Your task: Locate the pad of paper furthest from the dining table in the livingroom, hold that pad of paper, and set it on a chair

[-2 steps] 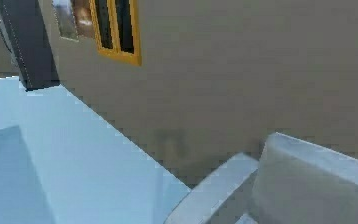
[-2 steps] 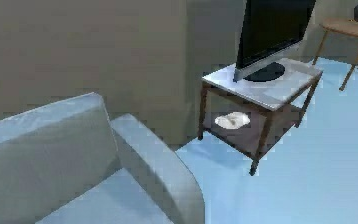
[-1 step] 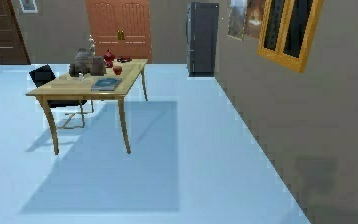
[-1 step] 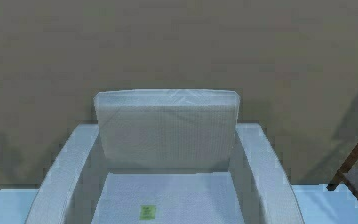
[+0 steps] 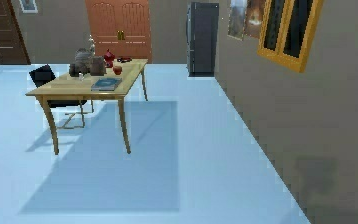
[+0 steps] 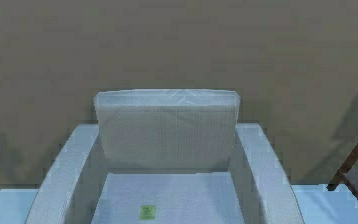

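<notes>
Small green item (image 6: 147, 212) lies on the seat of a pale armchair (image 6: 167, 130) against a brown wall (image 6: 187, 45). The hand's state cannot be told.

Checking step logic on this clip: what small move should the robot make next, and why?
Probably extend the arm out toward the small green flat thing, perhaps the pad, lying on the seat of the grey armchair. It sits at the arm side view's bottom edge, only a little left of centre, so the base looks lined up, and the dining table stands well ahead, apart from it.
</notes>
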You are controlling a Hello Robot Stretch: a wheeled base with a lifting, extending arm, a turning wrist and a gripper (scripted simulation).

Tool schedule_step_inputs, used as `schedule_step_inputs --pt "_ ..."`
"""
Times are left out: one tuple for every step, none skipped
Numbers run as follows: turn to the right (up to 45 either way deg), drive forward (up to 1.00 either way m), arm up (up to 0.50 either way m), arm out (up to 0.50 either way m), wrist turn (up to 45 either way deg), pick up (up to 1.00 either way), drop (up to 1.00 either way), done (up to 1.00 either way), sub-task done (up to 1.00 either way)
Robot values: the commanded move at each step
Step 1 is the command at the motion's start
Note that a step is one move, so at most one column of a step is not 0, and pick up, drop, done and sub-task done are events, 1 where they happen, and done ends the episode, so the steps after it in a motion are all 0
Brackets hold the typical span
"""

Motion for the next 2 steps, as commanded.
schedule_step_inputs --pt "0.0 0.00 0.06 0.00 0.0 0.00 0.00 0.00 0.00" --pt "0.0 0.00 0.00 0.22 0.0 0.00 0.00 0.00 0.00"
